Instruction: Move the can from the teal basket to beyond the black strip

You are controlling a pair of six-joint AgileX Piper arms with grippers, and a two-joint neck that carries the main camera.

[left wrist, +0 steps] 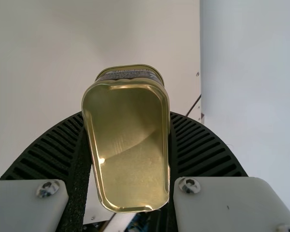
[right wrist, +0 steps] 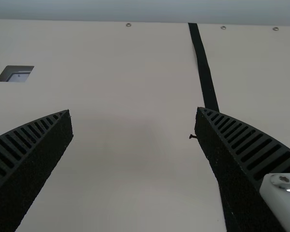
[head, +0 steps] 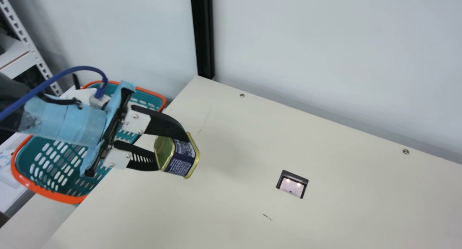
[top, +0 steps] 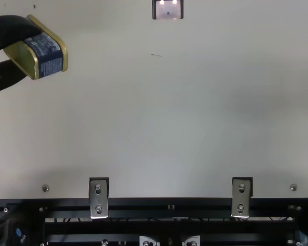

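Sitting off the table's left edge is one teal basket [head: 54,195], with the can [head: 182,158] out of it, tilted over the far-left part of the table [head: 223,198]. Our left gripper [head: 172,151] has its fingers about the can's width apart, pinching it by the sides.

What worries us: that metal looks slick, so a bump or quick swing could twist it loose. If we lower it at that slant, it'd probably catch on its rim and tip over.

Further right, our right gripper [right wrist: 134,121] is spread wide with nothing in it, and the black strip [right wrist: 203,63] runs past one of its fingers to the far edge. If our left arm can't stretch that far, we'd need a handover, and sloppy lining-up there could knock the can or clash fingers. Letting go too soon drops it short of the strip.

Counting left to right, we get one basket, one loaded gripper, one can, one cutout [head: 291,184], one empty gripper, one strip.
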